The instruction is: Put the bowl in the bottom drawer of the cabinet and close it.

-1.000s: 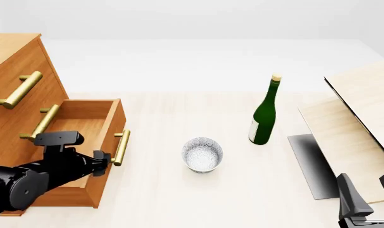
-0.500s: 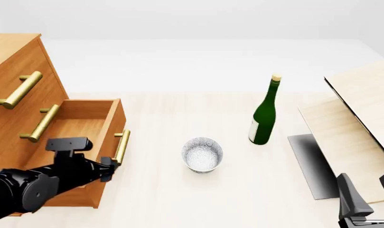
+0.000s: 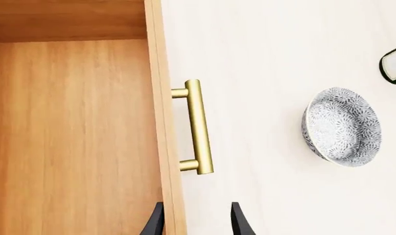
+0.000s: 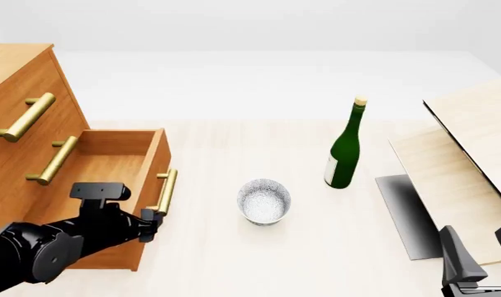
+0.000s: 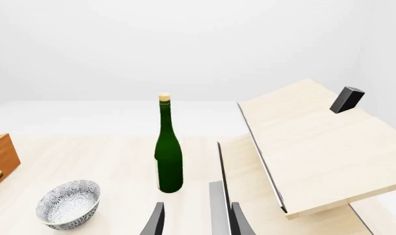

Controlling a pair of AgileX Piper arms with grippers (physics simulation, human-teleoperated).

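While the bottom drawer (image 4: 109, 179) of the cabinet (image 4: 23, 105) stands pulled out, its front panel is pulled further open by the left fingers (image 4: 151, 224), parted around it. The bowl (image 4: 264, 201) is seen upright on the desk (image 4: 316, 260), near the drawer. The right fingers (image 5: 195, 220) are parted, holding nothing.

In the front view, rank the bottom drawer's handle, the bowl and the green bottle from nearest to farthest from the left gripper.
1. The bottom drawer's handle, right beside the left gripper, at the open drawer's front.
2. The bowl, on the table to the gripper's right, mid-table.
3. The green bottle, upright, farther right and beyond the bowl.
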